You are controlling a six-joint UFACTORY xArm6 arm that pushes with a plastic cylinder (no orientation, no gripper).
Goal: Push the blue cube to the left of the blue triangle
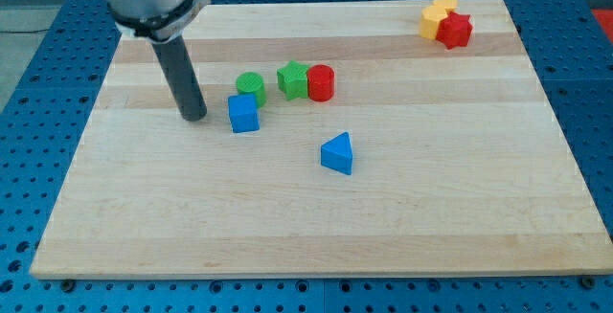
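The blue cube (244,114) sits on the wooden board left of centre. The blue triangle (337,153) lies below and to the right of it, near the board's middle. My tip (194,118) rests on the board just left of the blue cube, with a small gap between them. The dark rod rises from the tip toward the view's top left.
A green cylinder (251,86) stands just above the blue cube. A green star-like block (293,79) and a red cylinder (321,82) touch each other to its right. A yellow block (436,16) and a red star-like block (455,31) sit at the top right corner.
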